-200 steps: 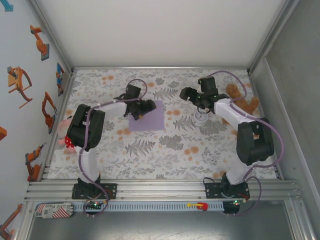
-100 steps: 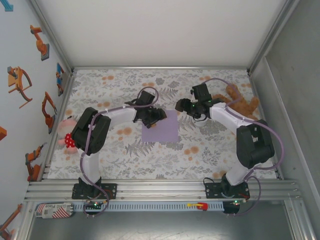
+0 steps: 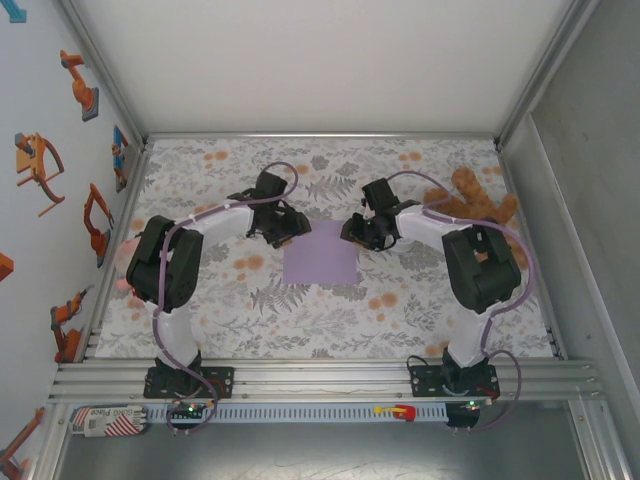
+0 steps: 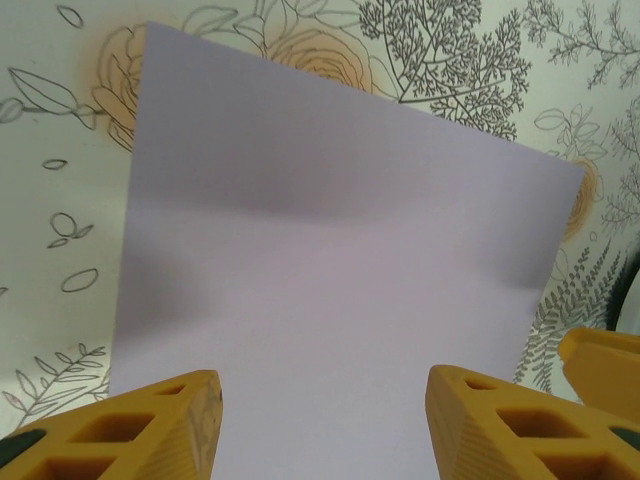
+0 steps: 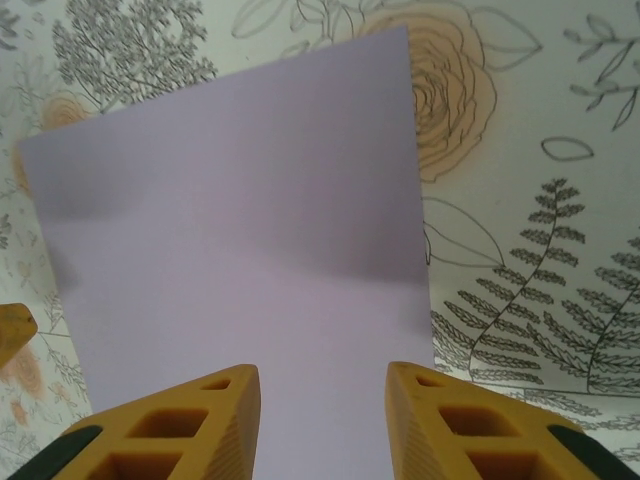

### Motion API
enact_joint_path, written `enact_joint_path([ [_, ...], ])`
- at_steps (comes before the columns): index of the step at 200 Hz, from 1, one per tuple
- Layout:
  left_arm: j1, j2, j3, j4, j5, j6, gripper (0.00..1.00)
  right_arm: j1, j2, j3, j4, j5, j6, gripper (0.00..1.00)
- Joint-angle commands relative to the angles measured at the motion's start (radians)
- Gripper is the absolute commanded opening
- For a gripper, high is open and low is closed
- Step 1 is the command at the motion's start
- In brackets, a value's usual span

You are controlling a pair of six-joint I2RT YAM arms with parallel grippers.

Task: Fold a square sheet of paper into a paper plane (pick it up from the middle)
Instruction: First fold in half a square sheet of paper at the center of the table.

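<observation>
A: Paper colour?
B: The square sheet of paper (image 3: 320, 252) is plain lavender, no print.
A: Cloth?
B: The tablecloth (image 3: 330, 310) is off-white with grey ferns and leaves and orange roses.
A: Toy at 2 o'clock?
B: The teddy bear (image 3: 482, 205) is brown.
A: Robot?
B: The left arm (image 3: 215, 218) and right arm (image 3: 422, 224) are white with black joints and purple cables. The left gripper (image 4: 318, 420) and right gripper (image 5: 322, 420) have yellow fingers (image 4: 160, 425).
A: 9 o'clock side?
B: The wall (image 3: 40, 230) is pale with orange robot-arm stickers (image 3: 80, 85).
</observation>
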Motion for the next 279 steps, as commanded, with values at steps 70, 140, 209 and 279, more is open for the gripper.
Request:
enact_joint_path([
  [70,0.014,0.039,-0.046,0.083,0.091,-0.012,0.57,0.006,0.08,0.034,-0.025,-0.047,-0.015,0.35],
  [140,0.015,0.052,-0.121,0.117,0.075,-0.003,0.62,0.007,0.117,0.038,-0.016,-0.05,-0.017,0.35],
  [209,0.027,0.014,-0.225,0.311,0.113,-0.064,0.74,0.023,0.146,0.058,0.003,-0.084,-0.014,0.33],
  [279,0.055,-0.036,-0.313,0.493,0.194,-0.076,0.85,0.082,0.221,0.163,-0.02,-0.095,-0.025,0.31],
])
